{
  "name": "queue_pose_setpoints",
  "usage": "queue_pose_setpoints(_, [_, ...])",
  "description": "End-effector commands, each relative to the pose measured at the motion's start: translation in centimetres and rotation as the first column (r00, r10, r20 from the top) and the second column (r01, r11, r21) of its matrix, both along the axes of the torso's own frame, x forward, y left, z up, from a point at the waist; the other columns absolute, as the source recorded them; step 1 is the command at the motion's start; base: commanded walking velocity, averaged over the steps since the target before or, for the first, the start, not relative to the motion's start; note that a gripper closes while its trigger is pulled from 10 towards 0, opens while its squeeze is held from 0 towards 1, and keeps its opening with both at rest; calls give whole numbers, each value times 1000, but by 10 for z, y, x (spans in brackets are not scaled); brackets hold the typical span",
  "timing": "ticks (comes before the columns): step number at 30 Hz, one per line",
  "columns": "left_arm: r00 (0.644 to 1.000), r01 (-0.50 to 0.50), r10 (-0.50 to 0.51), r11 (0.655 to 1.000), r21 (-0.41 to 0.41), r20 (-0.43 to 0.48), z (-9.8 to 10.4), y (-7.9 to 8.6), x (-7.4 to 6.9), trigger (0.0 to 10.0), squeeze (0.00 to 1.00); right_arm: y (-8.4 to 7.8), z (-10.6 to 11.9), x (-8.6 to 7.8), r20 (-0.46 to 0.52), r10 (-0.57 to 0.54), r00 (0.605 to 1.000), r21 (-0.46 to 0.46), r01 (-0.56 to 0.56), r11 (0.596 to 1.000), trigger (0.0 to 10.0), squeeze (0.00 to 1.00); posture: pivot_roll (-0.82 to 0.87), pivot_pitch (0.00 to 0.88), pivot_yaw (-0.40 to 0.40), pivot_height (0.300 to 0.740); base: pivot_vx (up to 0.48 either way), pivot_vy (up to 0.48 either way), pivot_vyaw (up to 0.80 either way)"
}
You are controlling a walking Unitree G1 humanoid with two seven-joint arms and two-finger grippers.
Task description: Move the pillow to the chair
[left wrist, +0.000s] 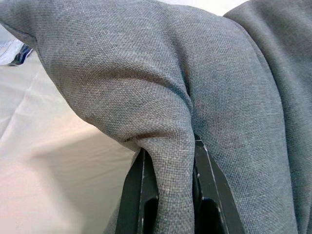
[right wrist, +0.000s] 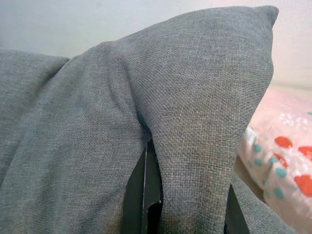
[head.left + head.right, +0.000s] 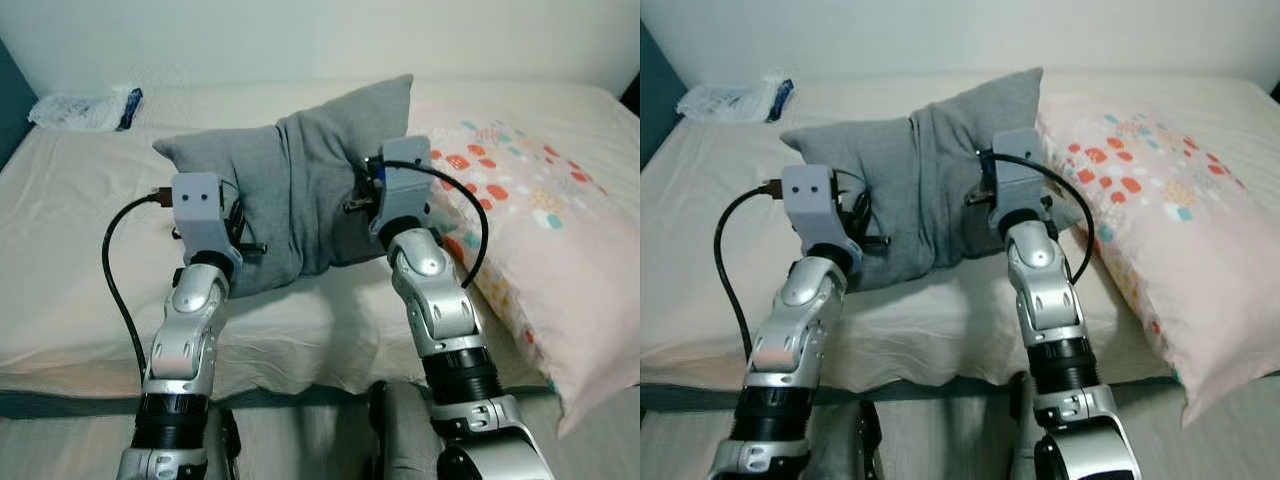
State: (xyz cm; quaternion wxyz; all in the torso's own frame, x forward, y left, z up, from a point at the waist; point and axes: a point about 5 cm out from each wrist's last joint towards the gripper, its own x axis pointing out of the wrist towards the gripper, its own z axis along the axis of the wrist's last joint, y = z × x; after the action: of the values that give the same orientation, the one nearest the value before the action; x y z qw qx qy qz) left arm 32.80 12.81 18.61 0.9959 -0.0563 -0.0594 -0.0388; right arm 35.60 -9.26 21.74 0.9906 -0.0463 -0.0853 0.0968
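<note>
Pillow [image 3: 300, 190], grey woven fabric, is held up above the near middle of the bed [image 3: 70, 290], bunched and creased down its centre between my two arms. My left gripper [image 1: 170, 190] is pinching the pillow's left portion: in the left wrist view a fold of grey cloth is running down between my two black fingers [image 1: 139, 195], which are closing tightly on it. My right gripper [image 2: 187, 204] is clamping the pillow's right portion in the same manner, with a thick fold of fabric filling the narrow gap between its fingers [image 2: 146, 195].

Both arms are reaching forward over the near edge of the bed, and a black cable is looping from each wrist housing.

The pillow's far right corner is pointing upward. Its right side is held up beside a pink patterned pillow [image 3: 540, 250], which is lying along the right side of the bed and overhanging the near edge. A clear plastic bag [image 3: 85, 108] is lying at the far left corner of the bed, well apart from the pillow.
</note>
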Motion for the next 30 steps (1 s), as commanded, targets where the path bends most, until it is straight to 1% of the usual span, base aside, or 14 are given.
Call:
queue_pose_setpoints(1, [996,47,-47,999,-8,71,15,-13,1,10000,0,16,8,-2,35,60,998,-24,-59,998,10000,0,-40,162,-26,608,0,0,0])
queue_pose_setpoints(9, [996,41,-40,999,-8,79,16,-11,2,10000,0,20,11,-3,39,84,996,-33,-82,996,10000,0,-62,160,-26,608,0,0,0])
queue_pose_setpoints(12, [996,39,-38,999,-4,82,16,-11,3,10000,0,20,12,-5,41,118,992,-13,-118,993,10000,0,-56,160,-27,608,0,0,0])
queue_pose_setpoints(14, [996,39,-38,999,-4,82,16,-11,3,10000,0,20,12,-5,41,118,992,-13,-118,993,10000,0,-56,160,-27,608,0,0,0])
queue_pose_setpoints(15, [996,36,-36,999,-2,84,17,-10,3,10000,0,21,14,-6,50,139,989,4,-139,990,10000,0,-56,159,-28,608,0,0,0])
queue_pose_setpoints(17, [996,36,-36,999,-2,84,17,-10,3,10000,0,21,14,-6,50,139,989,4,-139,990,10000,0,-56,159,-28,608,0,0,0])
queue_pose_setpoints(19, [996,34,-33,999,-2,84,17,-10,3,10000,0,22,15,-7,56,149,987,1,-150,989,10000,0,-55,159,-28,613,0,0,0])
queue_pose_setpoints(23, [996,29,-29,1000,-3,81,16,-10,3,10000,0,24,15,-8,61,158,986,-13,-158,987,10000,0,-51,159,-30,638,0,0,0])
queue_pose_setpoints(30, [996,25,-25,1000,-3,81,16,-9,3,10000,0,24,15,-7,58,159,986,-16,-159,987,10000,0,-53,162,-33,658,0,0,0])
